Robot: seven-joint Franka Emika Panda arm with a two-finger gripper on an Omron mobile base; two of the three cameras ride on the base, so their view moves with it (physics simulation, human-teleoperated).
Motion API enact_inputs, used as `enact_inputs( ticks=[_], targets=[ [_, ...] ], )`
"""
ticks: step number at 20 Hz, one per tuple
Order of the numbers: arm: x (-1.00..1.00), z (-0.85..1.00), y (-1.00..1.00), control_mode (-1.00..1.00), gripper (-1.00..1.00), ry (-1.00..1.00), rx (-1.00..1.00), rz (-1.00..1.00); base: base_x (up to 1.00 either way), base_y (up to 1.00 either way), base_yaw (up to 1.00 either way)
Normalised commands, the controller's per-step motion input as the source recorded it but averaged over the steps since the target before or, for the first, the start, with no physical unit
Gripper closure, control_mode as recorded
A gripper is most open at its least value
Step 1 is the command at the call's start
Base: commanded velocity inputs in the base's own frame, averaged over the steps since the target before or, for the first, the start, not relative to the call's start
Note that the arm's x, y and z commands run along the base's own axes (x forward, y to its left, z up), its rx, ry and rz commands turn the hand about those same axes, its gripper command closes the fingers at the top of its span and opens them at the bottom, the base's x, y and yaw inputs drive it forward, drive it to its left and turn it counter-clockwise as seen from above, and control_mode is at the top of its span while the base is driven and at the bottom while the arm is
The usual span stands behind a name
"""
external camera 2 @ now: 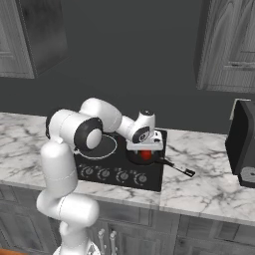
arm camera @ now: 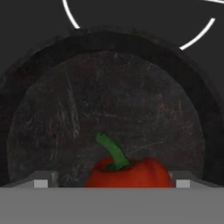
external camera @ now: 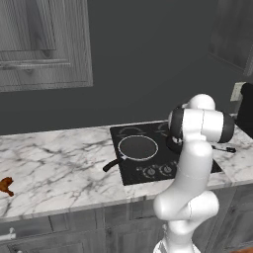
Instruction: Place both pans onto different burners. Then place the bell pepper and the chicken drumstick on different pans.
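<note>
A red bell pepper (arm camera: 131, 173) with a green stem lies in a dark pan (arm camera: 109, 96) on the right side of the black cooktop (external camera: 148, 170). My gripper (arm camera: 111, 183) hangs just over it, open, one fingertip on each side of the pepper. From the right base view the pepper (external camera 2: 145, 155) shows under the hand (external camera 2: 144, 144), and that pan's handle (external camera 2: 177, 168) points right. The other pan (external camera: 138, 147), pale-rimmed, sits on the front left burner with its handle toward the counter. The chicken drumstick (external camera: 6, 186) lies far left on the marble counter.
A row of round knobs (external camera 2: 112, 175) lines the cooktop's front edge. A white burner ring (arm camera: 70, 17) lies beyond the pan. A tall dark appliance (external camera 2: 243, 142) stands on the counter at the right. Wall cabinets hang above.
</note>
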Motion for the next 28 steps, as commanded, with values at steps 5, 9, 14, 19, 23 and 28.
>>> enact_inputs(
  ticks=[5,9,14,19,23,28],
  targets=[
    [-0.05,0.61,0.03,-1.00,-1.00,0.00,0.00,0.00,0.00,0.00,0.00],
    [-0.11,0.53,0.19,-1.00,-1.00,0.00,0.00,0.00,0.00,0.00,0.00],
    [-0.07,0.34,0.50,-1.00,-1.00,0.07,0.00,0.00,0.00,0.00,0.00],
    [-0.23,0.19,0.68,-1.00,-1.00,0.08,0.02,0.00,0.00,0.00,0.00],
    [-0.38,0.13,0.75,-1.00,-1.00,0.05,0.03,-0.01,0.00,0.00,0.00],
    [-0.46,0.10,0.75,-1.00,-1.00,0.00,0.06,-0.05,0.00,0.00,0.00]
  ],
)
